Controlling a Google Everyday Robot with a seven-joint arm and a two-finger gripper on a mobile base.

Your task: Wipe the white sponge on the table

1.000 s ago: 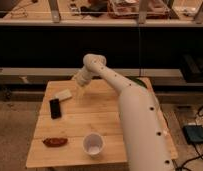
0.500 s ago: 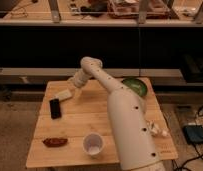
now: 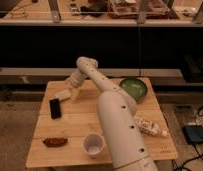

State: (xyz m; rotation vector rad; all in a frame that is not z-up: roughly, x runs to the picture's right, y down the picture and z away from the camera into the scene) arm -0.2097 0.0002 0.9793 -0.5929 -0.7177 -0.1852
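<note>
Just beyond the black phone [image 3: 55,108], toward the far edge of the desk [image 3: 70,124], the white sponge [image 3: 62,94] lies flat. The claw [image 3: 75,91] hangs just beside it, on the side away from the phone, spread wide and holding nothing. The approach-and-grasp step seems to be in hand: next the claw must straddle the sponge, close on it, then drag it across the planks.
</note>
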